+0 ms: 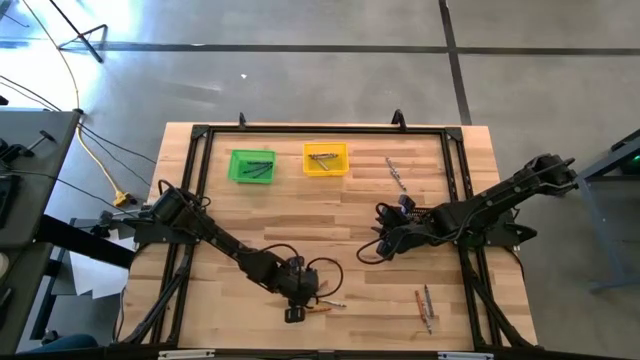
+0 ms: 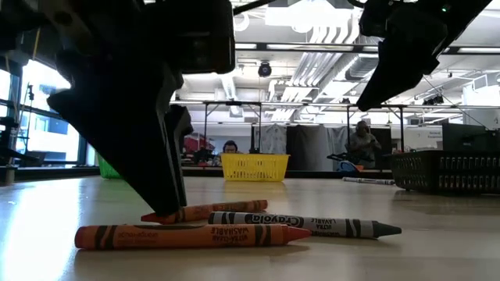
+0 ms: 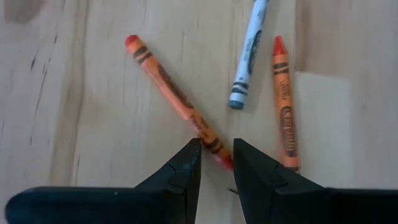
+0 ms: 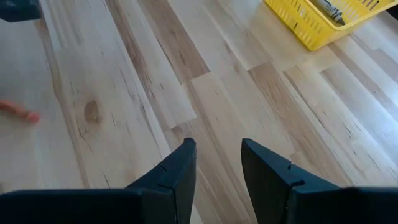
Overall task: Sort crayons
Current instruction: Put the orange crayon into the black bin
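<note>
Three crayons lie on the wooden table (image 1: 330, 215) near its front edge: an orange-red one (image 3: 171, 90), a grey one (image 3: 249, 53) and a second orange-red one (image 3: 284, 106). My left gripper (image 3: 217, 149) is down at the table, part open around the first orange-red crayon; it also shows in the high view (image 1: 297, 300). My right gripper (image 4: 217, 152) is open and empty above the middle right of the table (image 1: 385, 245). Several more crayons lie at the far right (image 1: 397, 172) and near right (image 1: 423, 306). My left gripper has the orange-red crayon's one end (image 3: 214, 146) between its two fingertips, coming from above and pointing down. The fingers lie slantwise across the crayon. The crayon lies flat on the table, its other end (image 3: 132, 42) pointing away; the low view shows it level (image 2: 211, 211).
A green bin (image 1: 252, 166) and a yellow bin (image 1: 325, 158) stand at the table's far side, each with crayons in it. A dark frame (image 1: 455, 190) runs around the table's edges. In the low view a black bin (image 2: 445, 170) stands at the right.
</note>
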`<state>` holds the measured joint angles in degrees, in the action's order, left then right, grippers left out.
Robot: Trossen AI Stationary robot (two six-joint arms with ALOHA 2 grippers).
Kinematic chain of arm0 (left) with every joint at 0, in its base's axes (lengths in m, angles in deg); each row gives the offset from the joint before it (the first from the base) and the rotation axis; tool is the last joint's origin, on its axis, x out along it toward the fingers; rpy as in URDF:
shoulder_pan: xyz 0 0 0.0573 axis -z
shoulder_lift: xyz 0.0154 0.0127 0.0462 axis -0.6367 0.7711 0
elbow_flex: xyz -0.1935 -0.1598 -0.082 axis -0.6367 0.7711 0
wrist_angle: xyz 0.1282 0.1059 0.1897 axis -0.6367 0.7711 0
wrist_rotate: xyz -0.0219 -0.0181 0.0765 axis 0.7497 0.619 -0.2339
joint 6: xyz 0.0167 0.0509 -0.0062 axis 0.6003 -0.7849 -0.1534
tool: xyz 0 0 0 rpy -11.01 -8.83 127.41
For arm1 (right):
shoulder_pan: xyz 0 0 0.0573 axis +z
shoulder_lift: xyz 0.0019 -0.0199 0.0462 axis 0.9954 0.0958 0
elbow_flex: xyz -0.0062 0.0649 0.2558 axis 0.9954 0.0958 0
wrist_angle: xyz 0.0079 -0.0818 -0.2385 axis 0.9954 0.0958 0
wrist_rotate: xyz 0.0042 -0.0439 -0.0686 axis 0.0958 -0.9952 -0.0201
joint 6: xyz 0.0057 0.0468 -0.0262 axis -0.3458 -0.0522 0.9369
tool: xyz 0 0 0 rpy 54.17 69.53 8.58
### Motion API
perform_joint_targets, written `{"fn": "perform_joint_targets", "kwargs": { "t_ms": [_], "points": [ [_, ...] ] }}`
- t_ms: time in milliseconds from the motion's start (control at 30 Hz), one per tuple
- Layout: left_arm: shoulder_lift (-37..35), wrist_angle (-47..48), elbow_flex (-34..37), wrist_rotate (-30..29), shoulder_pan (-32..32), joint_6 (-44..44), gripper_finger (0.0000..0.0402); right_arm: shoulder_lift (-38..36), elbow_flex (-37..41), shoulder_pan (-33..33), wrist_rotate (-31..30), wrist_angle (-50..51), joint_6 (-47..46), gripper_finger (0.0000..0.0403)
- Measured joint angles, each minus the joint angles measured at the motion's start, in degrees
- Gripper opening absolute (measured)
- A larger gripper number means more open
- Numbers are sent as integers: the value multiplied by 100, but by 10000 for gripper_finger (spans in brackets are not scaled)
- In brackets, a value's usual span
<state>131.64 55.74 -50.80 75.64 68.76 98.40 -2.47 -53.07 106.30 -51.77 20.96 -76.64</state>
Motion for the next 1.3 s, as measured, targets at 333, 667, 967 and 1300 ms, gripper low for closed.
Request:
{"fn": "perform_joint_targets", "kwargs": {
  "t_ms": [333, 667, 967, 1300],
  "points": [
    [86, -6, -15, -224, -37, -372, 82, 0, 0, -2, 4, -30, 0, 121],
    [93, 26, -9, -329, -182, -1037, 82, 0, 0, 0, 4, -30, 0, 121],
    [97, 33, -4, -367, -296, -1331, 79, 0, 0, -2, 4, -28, 1, 121],
    [170, 55, -9, -400, -343, -1542, 43, 0, 0, 0, 4, -26, 2, 121]
  ]
}}
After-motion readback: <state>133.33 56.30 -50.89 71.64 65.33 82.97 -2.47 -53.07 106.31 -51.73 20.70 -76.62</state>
